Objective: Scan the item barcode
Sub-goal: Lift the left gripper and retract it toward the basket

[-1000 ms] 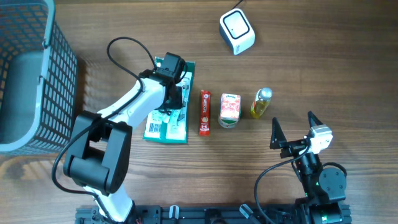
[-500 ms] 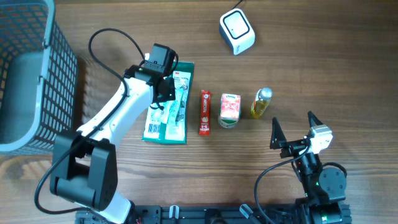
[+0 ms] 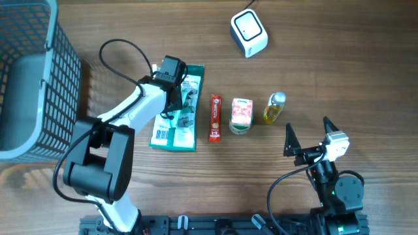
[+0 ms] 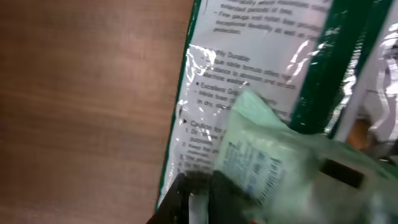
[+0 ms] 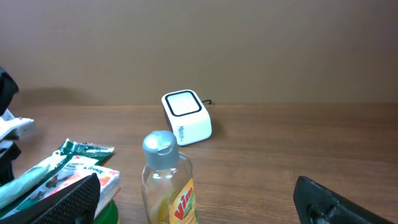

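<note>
A green and white flat packet (image 3: 176,127) lies left of centre on the wooden table. My left gripper (image 3: 176,96) is down on its upper half, shut on a pinch of the wrapper. In the left wrist view the packet (image 4: 261,68) fills the right of the frame, and a small pale green packet lies on it, blurred just above my dark fingertips (image 4: 186,199). The white barcode scanner (image 3: 249,32) stands at the back right, also seen from the right wrist (image 5: 186,116). My right gripper (image 3: 307,130) hovers open near the front right, nothing between its fingers.
Right of the packet lie a red stick pack (image 3: 215,118), a small carton (image 3: 241,115) and a yellow bottle (image 3: 275,108) with a grey cap. The bottle (image 5: 168,180) stands just ahead of the right gripper. A grey wire basket (image 3: 26,78) fills the far left.
The left gripper's jaws have closed. It swung a little up and left over the packet, then settled on its upper part. The right arm has not moved.
</note>
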### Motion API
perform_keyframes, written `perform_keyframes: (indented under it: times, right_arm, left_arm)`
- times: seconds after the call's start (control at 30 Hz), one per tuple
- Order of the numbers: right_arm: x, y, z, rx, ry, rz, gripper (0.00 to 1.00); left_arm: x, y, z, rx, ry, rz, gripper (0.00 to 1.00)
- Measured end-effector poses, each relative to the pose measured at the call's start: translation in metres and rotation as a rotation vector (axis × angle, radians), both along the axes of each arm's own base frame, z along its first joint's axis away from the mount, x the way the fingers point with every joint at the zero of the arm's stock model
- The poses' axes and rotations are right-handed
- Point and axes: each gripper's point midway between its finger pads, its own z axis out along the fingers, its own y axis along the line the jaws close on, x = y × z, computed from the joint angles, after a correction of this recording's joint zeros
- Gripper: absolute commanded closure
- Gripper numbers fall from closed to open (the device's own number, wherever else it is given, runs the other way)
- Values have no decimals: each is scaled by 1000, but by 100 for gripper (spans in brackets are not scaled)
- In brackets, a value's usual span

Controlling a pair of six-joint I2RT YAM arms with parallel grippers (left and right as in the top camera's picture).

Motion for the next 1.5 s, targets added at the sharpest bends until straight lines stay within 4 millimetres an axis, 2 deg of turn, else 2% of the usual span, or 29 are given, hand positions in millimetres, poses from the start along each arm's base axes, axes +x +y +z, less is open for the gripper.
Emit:
perform_keyframes:
  times: [0.1, 0.17, 0.27, 0.33, 0.37, 0.4, 0.43, 0.47, 0.63, 1.17, 1.4, 1.5]
  right_arm:
    - [0, 0, 0, 0, 0, 0, 0]
    - [0, 0, 0, 0, 0, 0, 0]
    - [0, 0, 0, 0, 0, 0, 0]
    - [0, 0, 0, 0, 0, 0, 0]
    - [0, 0, 0, 0, 0, 0, 0]
    - [0, 0, 0, 0, 0, 0, 0]
    - [0, 0, 0, 0, 0, 0, 0]
    - [0, 0, 0, 0, 0, 0, 0]
    - [0, 0, 0, 0, 0, 0, 0]
    - [0, 0, 0, 2, 0, 0, 0]
    - [0, 1, 4, 44, -7, 5, 0]
    - [-1, 7, 3, 104, 8, 41, 0]
  left_arm:
    - [-9, 3, 1, 12, 35, 0, 96]
    - [-8, 2, 15, 2, 6, -1, 95]
    - [4, -1, 60, -41, -116, 7, 94]
    - [9, -3, 94, -78, -209, 22, 83]
    - [10, -2, 108, -93, -246, 30, 60]
    - [11, 0, 118, -104, -273, 42, 24]
    - [13, 3, 125, -111, -295, 55, 6]
    - [13, 8, 127, -112, -301, 69, 0]
    - [12, 25, 125, -104, -286, 119, 0]
    - [12, 25, 125, -104, -286, 119, 0]
    - [12, 25, 125, -104, -286, 119, 0]
    - [12, 25, 125, -104, -286, 119, 0]
